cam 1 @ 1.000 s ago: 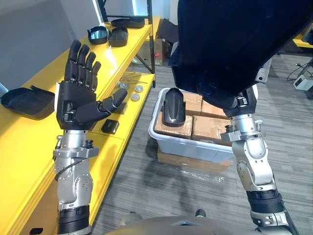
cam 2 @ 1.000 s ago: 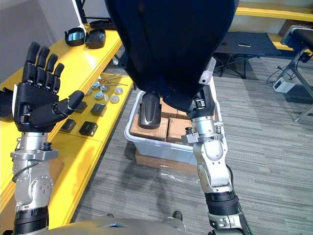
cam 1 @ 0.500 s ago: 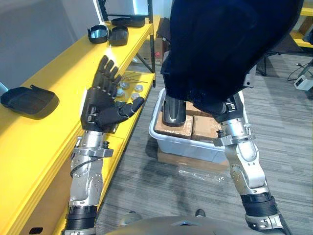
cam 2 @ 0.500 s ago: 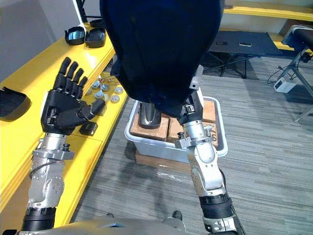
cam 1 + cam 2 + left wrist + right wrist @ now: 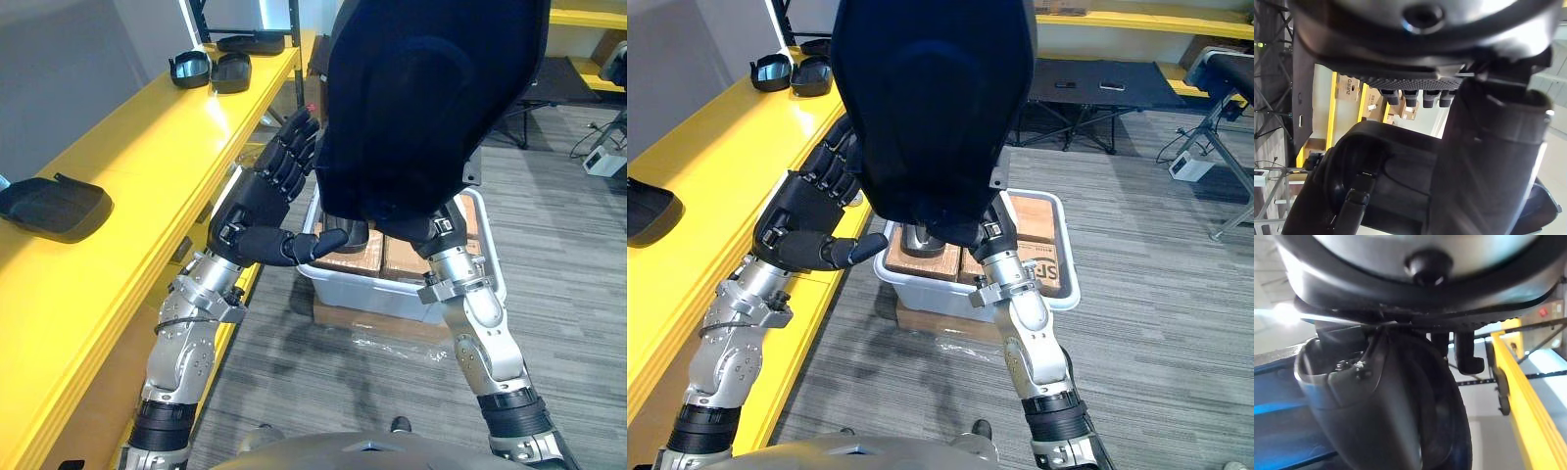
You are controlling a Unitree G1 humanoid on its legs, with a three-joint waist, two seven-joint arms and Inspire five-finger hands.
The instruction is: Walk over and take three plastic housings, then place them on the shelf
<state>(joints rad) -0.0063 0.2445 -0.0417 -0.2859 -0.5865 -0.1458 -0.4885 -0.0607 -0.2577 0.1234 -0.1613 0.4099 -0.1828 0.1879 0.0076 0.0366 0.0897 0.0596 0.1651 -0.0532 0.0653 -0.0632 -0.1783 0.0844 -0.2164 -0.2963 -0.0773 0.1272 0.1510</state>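
A large dark plastic housing point(image 5: 431, 98) is held up close before my head. My right hand point(image 5: 1469, 357) is behind it, with fingers curled over its edge in the right wrist view. The left hand point(image 5: 260, 201) is open just short of the housing's left side, its fingers point(image 5: 1415, 95) straight along the edge and its thumb point(image 5: 313, 245) under it. Another dark housing point(image 5: 921, 240) lies on cardboard boxes in a white bin point(image 5: 392, 294). A third housing point(image 5: 54, 204) rests on the yellow shelf point(image 5: 147, 166) to my left.
More dark parts point(image 5: 211, 70) sit at the far end of the yellow shelf. The white bin stands on a cardboard box on the grey carpet point(image 5: 568, 294), right beside the shelf. A black stand point(image 5: 1087, 88) and another yellow shelf point(image 5: 1136, 15) are at the back right.
My left hand has swung from beside the shelf over to the held housing and is now close to its left edge. The housing has shifted left.
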